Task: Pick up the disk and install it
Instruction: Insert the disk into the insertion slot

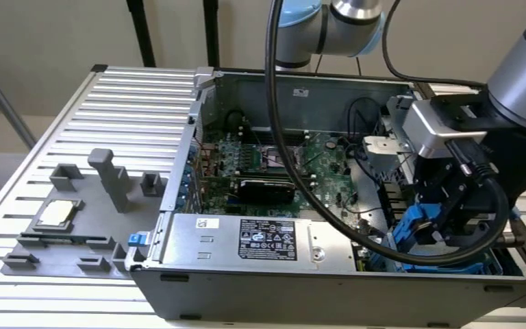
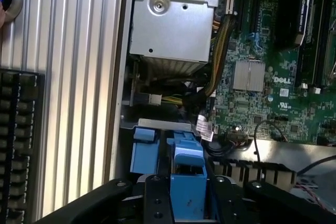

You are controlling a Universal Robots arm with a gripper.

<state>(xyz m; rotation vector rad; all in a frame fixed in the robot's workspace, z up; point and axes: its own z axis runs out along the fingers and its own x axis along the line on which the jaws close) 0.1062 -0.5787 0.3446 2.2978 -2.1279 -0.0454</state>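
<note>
fingers (image 2: 155, 203) pinch disk (image 2: 188, 184) between them, inside case (image 1: 336, 291)

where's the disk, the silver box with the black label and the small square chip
the disk (image 2: 188, 182): wrist view, on its blue carrier frame
the silver box (image 1: 265, 239): exterior view, on its black label
the square chip (image 1: 57, 214): exterior view, on its silver top face

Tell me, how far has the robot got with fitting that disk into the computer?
Picking up looks done: the gripper is shut on the disk, clamping its blue carrier. In hand: it holds the disk low inside the open computer case. Left: the disk does not look seated yet.
</note>
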